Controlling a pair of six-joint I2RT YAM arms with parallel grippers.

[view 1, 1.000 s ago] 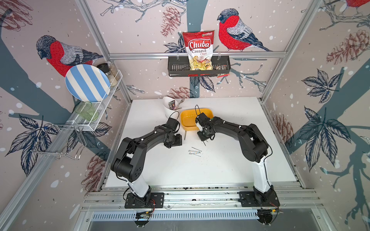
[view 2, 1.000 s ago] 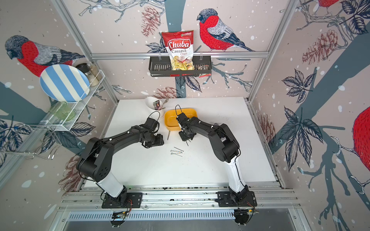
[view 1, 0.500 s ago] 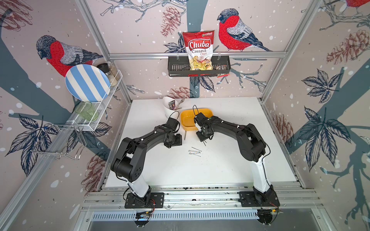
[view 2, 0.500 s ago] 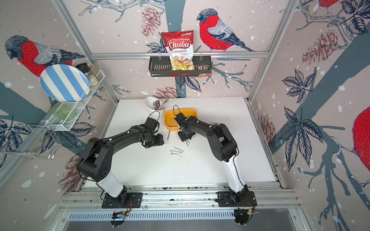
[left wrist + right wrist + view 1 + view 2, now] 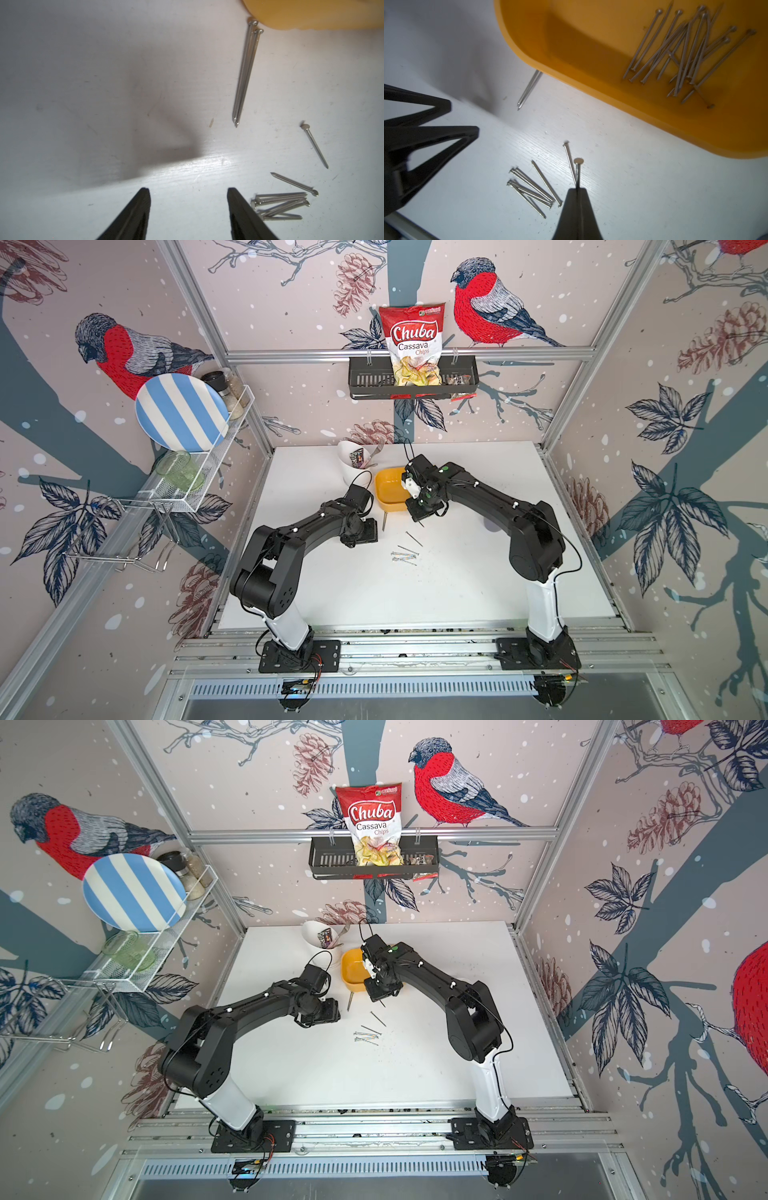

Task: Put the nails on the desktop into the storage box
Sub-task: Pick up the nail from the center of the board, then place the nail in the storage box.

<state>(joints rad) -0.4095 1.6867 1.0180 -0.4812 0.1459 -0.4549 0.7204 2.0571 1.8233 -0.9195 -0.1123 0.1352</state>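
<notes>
The right gripper (image 5: 576,190) was found clenched on a nail (image 5: 578,173), which was pinched by the shaft so that its flat head stood clear of the fingertips. This gripper was held over the desktop (image 5: 457,593), near a wall of the box (image 5: 529,33) and outside its rim. In both top views its wrist was seen against the box's near corner.

The left gripper (image 5: 188,194) was found released: its jaws were set wide apart, and only bare desktop was seen between them. It was held low over the desktop, apart from the box, with one finger (image 5: 239,209) just beside a bundle (image 5: 280,204) of nails.

A heap (image 5: 685,52) of nails was seen inside the box, crossed over one another toward one end of its floor. On the desktop, the bundle was laid loosely crossed, and a single nail (image 5: 293,184) was laid just beside it. A further nail (image 5: 314,145) was laid apart from these, nearer the box; in the right wrist view it was partly crossed by the pinched nail. A pair (image 5: 245,72) of nails was laid side by side and touching, with the heads at the foot of the box's wall and the points turned away from it.

In both top views the box was seen just beside a white cup (image 5: 347,472).
</notes>
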